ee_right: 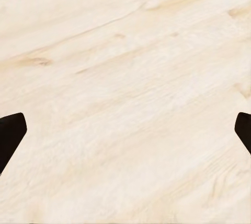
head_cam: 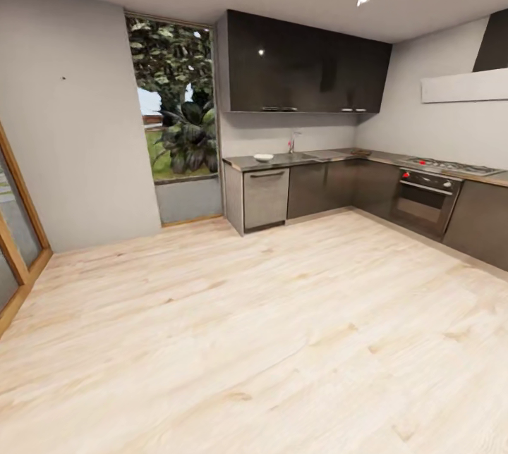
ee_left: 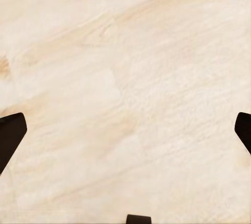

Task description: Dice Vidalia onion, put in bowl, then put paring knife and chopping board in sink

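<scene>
The kitchen stands far across the room in the head view. A grey countertop [head_cam: 331,156] runs along the back wall over dark cabinets. A white bowl [head_cam: 263,157] sits near its left end. The sink [head_cam: 302,156] lies to the right of the bowl, marked by its thin faucet [head_cam: 291,142]. A small brown patch, possibly the chopping board [head_cam: 360,151], lies further right. The Vidalia onion and the paring knife are too far off to make out. My left gripper [ee_left: 125,135] and right gripper [ee_right: 125,135] are open over bare wooden floor, holding nothing.
Pale wooden floor [head_cam: 254,327] stretches between me and the cabinets. An oven [head_cam: 425,201] with a hob above it stands at the right. A tall window [head_cam: 176,108] is left of the counter, and a wood-framed glass door [head_cam: 14,228] is at the far left.
</scene>
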Robot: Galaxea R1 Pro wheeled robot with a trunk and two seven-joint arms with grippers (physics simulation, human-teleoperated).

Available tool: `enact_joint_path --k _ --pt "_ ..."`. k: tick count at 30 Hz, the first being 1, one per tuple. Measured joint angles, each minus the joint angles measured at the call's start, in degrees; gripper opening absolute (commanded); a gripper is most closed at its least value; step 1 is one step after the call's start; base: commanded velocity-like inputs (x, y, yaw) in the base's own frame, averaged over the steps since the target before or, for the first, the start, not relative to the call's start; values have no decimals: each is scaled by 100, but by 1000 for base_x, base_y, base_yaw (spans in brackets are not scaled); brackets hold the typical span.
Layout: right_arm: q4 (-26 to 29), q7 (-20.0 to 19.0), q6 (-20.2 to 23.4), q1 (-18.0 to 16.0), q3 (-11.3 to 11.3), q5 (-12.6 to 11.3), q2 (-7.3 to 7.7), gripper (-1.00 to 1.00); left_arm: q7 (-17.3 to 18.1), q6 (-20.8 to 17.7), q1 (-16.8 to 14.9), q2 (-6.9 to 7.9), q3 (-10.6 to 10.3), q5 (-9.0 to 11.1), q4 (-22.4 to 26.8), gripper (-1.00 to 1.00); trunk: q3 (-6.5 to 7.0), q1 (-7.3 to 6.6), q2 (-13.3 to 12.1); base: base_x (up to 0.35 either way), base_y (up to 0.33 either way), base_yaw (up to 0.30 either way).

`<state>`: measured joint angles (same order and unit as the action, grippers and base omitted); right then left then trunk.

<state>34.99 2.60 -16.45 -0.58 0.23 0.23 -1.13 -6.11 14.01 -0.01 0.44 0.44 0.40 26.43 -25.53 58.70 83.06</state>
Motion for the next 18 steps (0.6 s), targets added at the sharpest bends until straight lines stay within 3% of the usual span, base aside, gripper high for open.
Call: enact_joint_path --k 18 --pt "3 1 0 3 0 0 0 100 -2 0 1 6 -1 -1 -1 100 0 0 0 313 -136 0"
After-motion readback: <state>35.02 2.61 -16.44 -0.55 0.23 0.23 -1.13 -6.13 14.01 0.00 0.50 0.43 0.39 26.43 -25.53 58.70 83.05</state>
